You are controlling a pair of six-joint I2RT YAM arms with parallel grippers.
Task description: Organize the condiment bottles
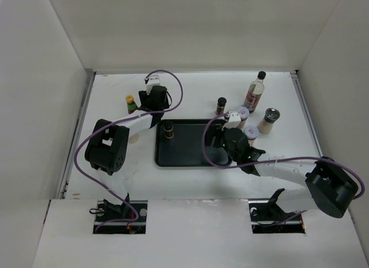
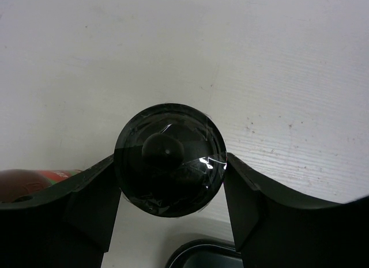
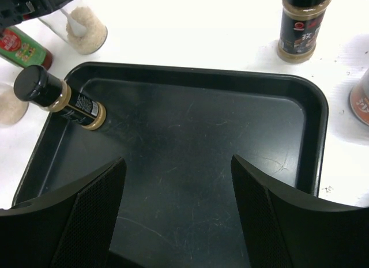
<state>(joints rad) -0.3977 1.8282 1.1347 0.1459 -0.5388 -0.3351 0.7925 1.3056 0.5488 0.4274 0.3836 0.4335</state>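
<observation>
Of the condiment bottles, a clear jar with a black lid (image 2: 168, 158) stands on the table behind the black tray (image 1: 190, 155). My left gripper (image 2: 170, 162) is shut on it, a finger against each side of the lid. A slim yellow-capped red-green sauce bottle (image 1: 131, 102) stands just left of it. One black-capped spice bottle (image 3: 60, 99) stands upright in the tray's far left corner. My right gripper (image 3: 176, 164) hangs open over the right part of the tray floor, nothing between its fingers.
Right of the tray stand a tall clear black-capped bottle (image 1: 255, 90), a small dark spice bottle (image 1: 221, 105), two white-lidded jars (image 1: 243, 113) and a grey-lidded jar (image 1: 268, 120). A pale jar (image 3: 11, 106) sits left of the tray. White walls enclose the table.
</observation>
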